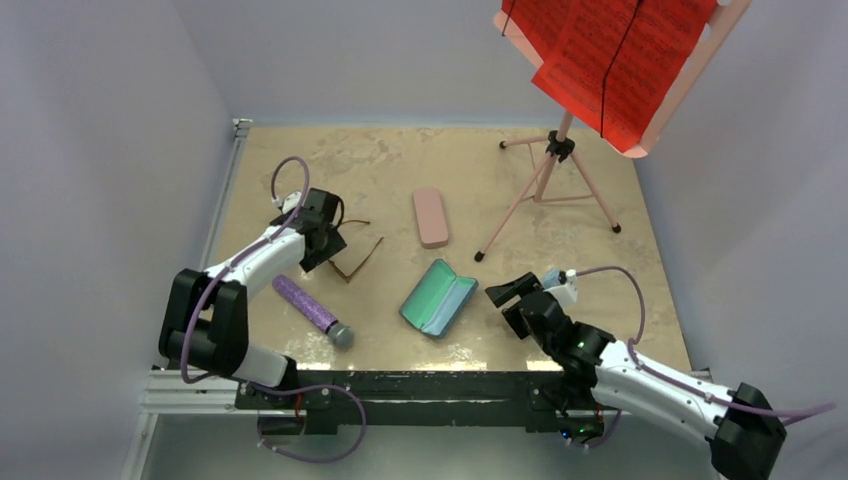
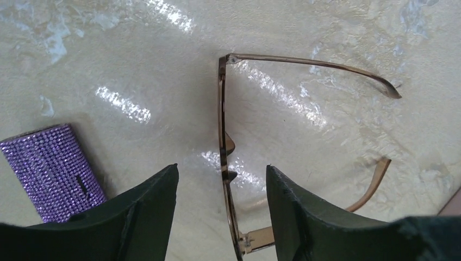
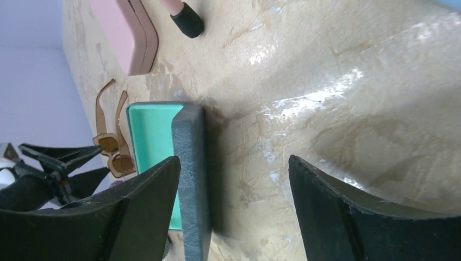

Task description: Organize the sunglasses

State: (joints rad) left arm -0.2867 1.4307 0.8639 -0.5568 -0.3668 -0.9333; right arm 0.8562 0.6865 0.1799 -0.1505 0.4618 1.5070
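Observation:
One light brown pair of sunglasses (image 1: 358, 256) lies on the table with its temple arms unfolded. My left gripper (image 1: 332, 245) hangs over it. In the left wrist view the thin frame (image 2: 222, 136) runs edge-on between the open fingers, with a gap on each side, and my left gripper (image 2: 222, 176) touches nothing. My right gripper (image 1: 502, 292) is open just right of an open blue-grey case with teal lining (image 1: 438, 297). In the right wrist view the case's grey wall (image 3: 190, 174) stands beside the left finger of the right gripper (image 3: 234, 163).
A closed pink case (image 1: 431, 216) lies behind the open one. A purple glitter microphone (image 1: 308, 306) lies near the left arm. A pink tripod music stand (image 1: 548, 180) with red sheets stands at the back right, one foot (image 3: 187, 24) near the pink case.

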